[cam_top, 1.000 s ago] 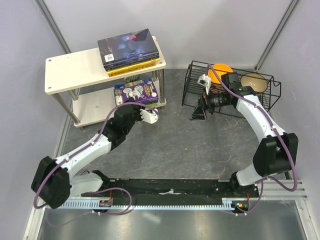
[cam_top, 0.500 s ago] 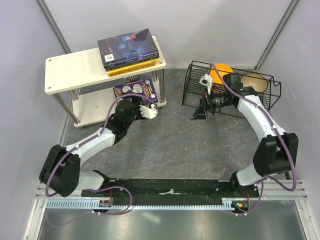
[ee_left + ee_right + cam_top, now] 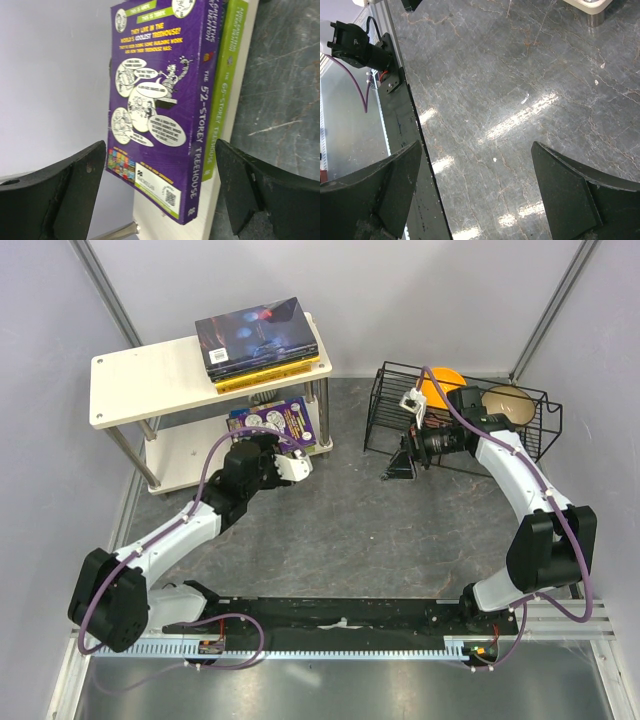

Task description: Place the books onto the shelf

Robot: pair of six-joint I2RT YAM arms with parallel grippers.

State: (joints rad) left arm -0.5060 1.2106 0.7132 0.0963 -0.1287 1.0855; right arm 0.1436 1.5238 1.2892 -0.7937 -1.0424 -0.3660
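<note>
Purple cartoon paperback [image 3: 155,100] parked on lime-green paperback [image 3: 227,75], right end of lower board, pale wood-grain shelf [image 3: 150,380].
Left gripper [image 3: 160,195] spread wide and empty just near of them; right gripper [image 3: 480,190] gaping too, over grey floor [image 3: 520,75]. Close to the board's edge, so probably easy to snag while backing out and drag off.

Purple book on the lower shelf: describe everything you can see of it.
The purple book is a thin glossy paperback, back cover up, with cartoon speech bubbles, a QR code and the spine title "52-Storey Treehouse". It lies flat on a lime-green book on the shelf's lower board. The left gripper stands open before it, apparently not touching.
</note>
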